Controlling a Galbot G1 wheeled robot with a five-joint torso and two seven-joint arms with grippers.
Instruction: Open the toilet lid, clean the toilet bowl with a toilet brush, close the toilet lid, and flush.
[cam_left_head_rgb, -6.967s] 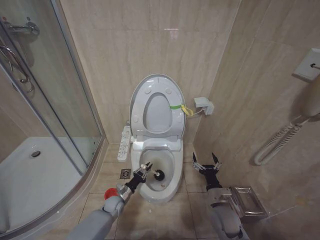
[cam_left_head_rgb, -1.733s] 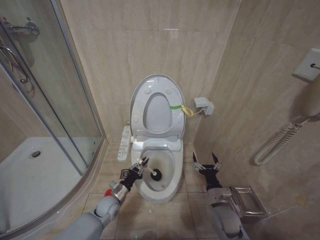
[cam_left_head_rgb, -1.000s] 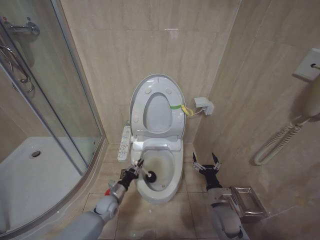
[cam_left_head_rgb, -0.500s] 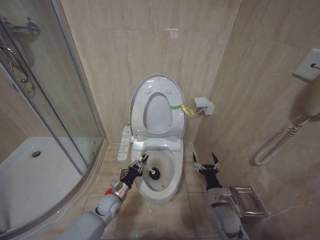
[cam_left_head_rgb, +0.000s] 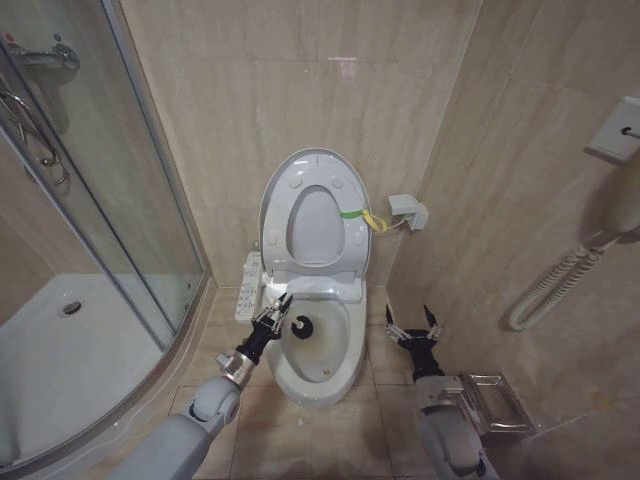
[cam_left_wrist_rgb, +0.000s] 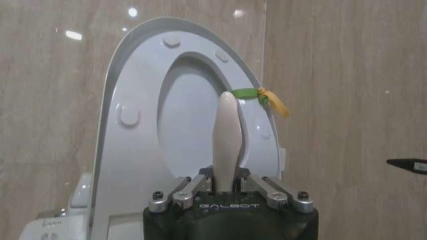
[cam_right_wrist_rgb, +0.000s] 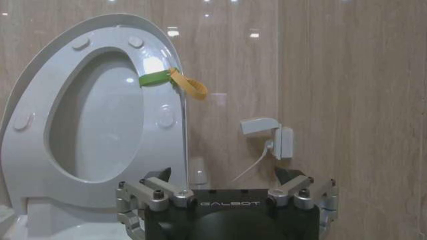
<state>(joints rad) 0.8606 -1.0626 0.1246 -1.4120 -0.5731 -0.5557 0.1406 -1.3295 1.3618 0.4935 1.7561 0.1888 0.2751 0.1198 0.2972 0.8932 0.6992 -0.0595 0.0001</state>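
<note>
The toilet lid (cam_left_head_rgb: 315, 205) stands raised against the wall with the ring seat up against it, a green strap (cam_left_head_rgb: 349, 213) and yellow loop (cam_left_head_rgb: 375, 221) at its edge. Below it is the open toilet bowl (cam_left_head_rgb: 335, 350), brownish inside. My left gripper (cam_left_head_rgb: 272, 318) is over the bowl's left rim, shut on the pale handle (cam_left_wrist_rgb: 227, 135) of the toilet brush. The brush's black head (cam_left_head_rgb: 300, 323) hangs in the bowl's back left part. My right gripper (cam_left_head_rgb: 413, 325) hangs open and empty to the right of the bowl. The right wrist view faces the lid (cam_right_wrist_rgb: 80, 115).
A glass shower enclosure (cam_left_head_rgb: 100, 200) and its white tray (cam_left_head_rgb: 60, 350) fill the left. A white control panel (cam_left_head_rgb: 247, 285) hangs beside the toilet. The tiled right wall carries a white socket box (cam_left_head_rgb: 408, 211), a coiled hose (cam_left_head_rgb: 550, 290) and a metal rack (cam_left_head_rgb: 495, 400).
My left gripper has risen, lifting the brush head up from the middle of the bowl. The right arm has stayed still.
</note>
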